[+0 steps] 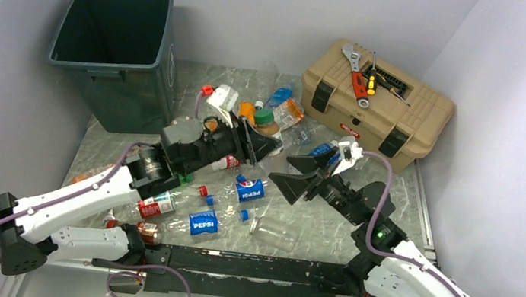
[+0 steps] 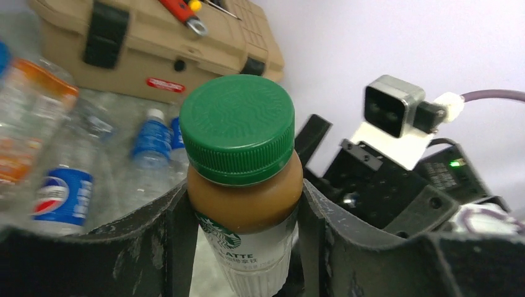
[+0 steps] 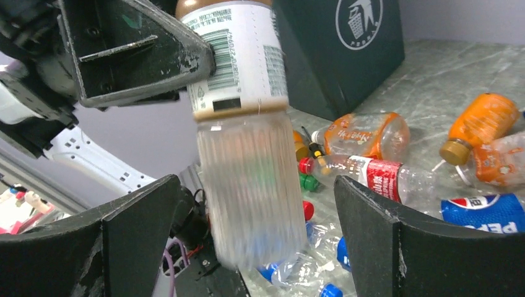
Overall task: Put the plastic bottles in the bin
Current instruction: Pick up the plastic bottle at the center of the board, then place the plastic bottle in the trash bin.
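Note:
A latte bottle with a green cap, brown neck and white label sits between my left gripper's fingers, which press on both of its sides. Its clear ribbed lower half hangs between the fingers of my right gripper, which is open with a gap on each side. The two grippers meet nose to nose over the middle of the table. Other plastic bottles lie scattered below, among them Pepsi-labelled ones and orange ones. The dark green bin stands at the far left.
A tan toolbox with a wrench and screwdrivers on its lid stands at the far right. A clear bottle and capped bottles lie near the front edge. Walls close in the left, back and right sides.

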### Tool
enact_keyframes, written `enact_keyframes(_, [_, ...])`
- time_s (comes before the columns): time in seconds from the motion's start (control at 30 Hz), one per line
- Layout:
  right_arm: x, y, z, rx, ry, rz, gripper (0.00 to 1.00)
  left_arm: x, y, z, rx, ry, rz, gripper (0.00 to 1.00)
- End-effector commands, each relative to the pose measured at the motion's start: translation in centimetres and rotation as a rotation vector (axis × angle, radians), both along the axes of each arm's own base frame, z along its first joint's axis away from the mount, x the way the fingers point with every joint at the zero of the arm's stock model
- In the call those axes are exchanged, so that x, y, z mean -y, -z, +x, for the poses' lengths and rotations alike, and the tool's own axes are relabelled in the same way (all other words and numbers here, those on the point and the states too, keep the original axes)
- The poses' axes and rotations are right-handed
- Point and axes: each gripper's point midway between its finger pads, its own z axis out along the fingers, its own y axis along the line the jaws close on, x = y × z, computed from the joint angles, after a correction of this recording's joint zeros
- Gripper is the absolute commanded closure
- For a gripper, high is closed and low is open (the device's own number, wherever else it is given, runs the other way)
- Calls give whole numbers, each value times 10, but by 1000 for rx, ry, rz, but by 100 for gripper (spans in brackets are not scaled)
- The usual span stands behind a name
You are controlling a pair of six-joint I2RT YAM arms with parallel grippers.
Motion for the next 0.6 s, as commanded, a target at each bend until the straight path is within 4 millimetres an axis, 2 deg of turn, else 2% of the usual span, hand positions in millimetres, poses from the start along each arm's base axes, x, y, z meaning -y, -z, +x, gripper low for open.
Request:
enact_keyframes(0.0, [22, -27, -1, 0, 86, -68, 0, -62, -86, 11, 248, -211, 145, 92])
enact_keyframes(0.07, [37, -18, 2, -51, 155, -119, 0, -96, -108, 21, 295, -343, 270, 98])
enact_keyframes(0.17, [63, -7, 13, -149, 311, -86, 0, -147, -148, 30, 375, -543, 378, 100])
enact_keyframes(0.27, [68, 6, 12, -155, 323, -91, 0, -189, -183, 37, 438, -732, 474, 100])
enact_keyframes(0.4, [62, 27, 12, -217, 303, -128, 0, -225, -207, 49, 469, -937, 643, 100])
enact_keyframes(0.57, [59, 49, 12, -244, 294, -139, 0, -255, -235, 61, 471, -1085, 662, 100])
